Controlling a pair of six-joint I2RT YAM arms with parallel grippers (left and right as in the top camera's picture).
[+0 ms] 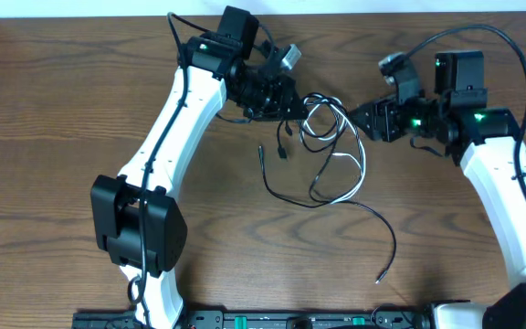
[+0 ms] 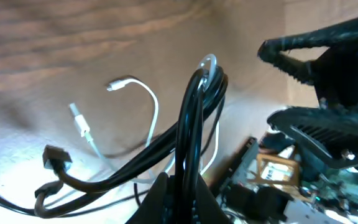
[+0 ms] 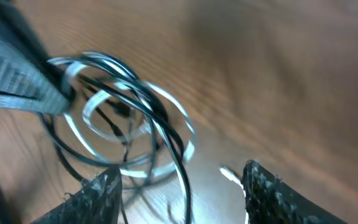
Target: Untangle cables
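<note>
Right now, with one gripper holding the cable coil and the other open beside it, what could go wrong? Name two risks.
The left gripper clamps the black cable and white cable together, so pulling may tighten the tangle instead of freeing it. The open right gripper faces several overlapping loops; closing could catch both cables at once.

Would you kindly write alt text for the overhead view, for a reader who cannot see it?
A tangle of black and white cables hangs above a wooden table between two robot grippers. The left gripper holds one side of the tangle; the right gripper is open at the other side.
</note>
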